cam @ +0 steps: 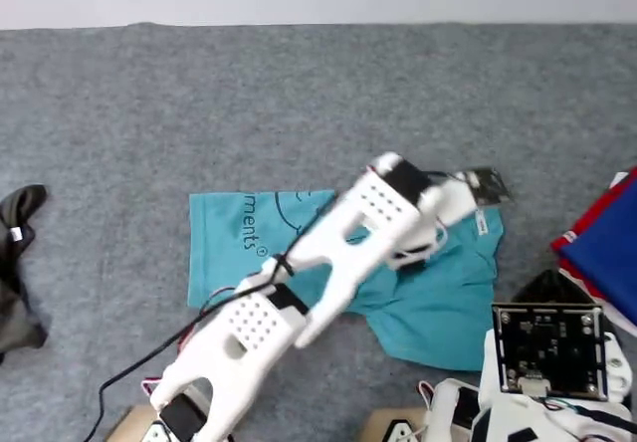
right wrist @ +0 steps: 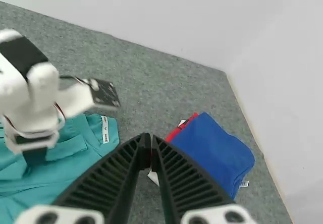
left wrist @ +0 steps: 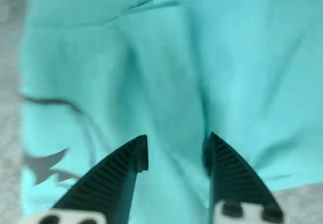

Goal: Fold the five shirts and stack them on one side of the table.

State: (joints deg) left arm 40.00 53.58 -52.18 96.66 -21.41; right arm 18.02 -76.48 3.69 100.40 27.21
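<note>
A teal shirt (cam: pixel 438 303) lies partly folded on the grey table, with a dark print near its left end. My left arm stretches from the front left across it, and my left gripper (left wrist: pixel 176 153) hangs open just above the teal cloth (left wrist: pixel 166 72), nothing between its fingers. In the high view that gripper (cam: pixel 423 248) is over the shirt's right part. My right gripper (right wrist: pixel 151 146) is shut and empty, held back at the front right, with the right arm (cam: pixel 547 347) near the table's front edge. A folded blue shirt (right wrist: pixel 214 151) rests on a red one (right wrist: pixel 177 128) at the right side.
The blue and red stack (cam: pixel 607 243) sits at the table's right edge. A dark crumpled shirt (cam: pixel 18 263) lies at the left edge. Bare grey surface (cam: pixel 299 104) stretches across the back up to a white wall.
</note>
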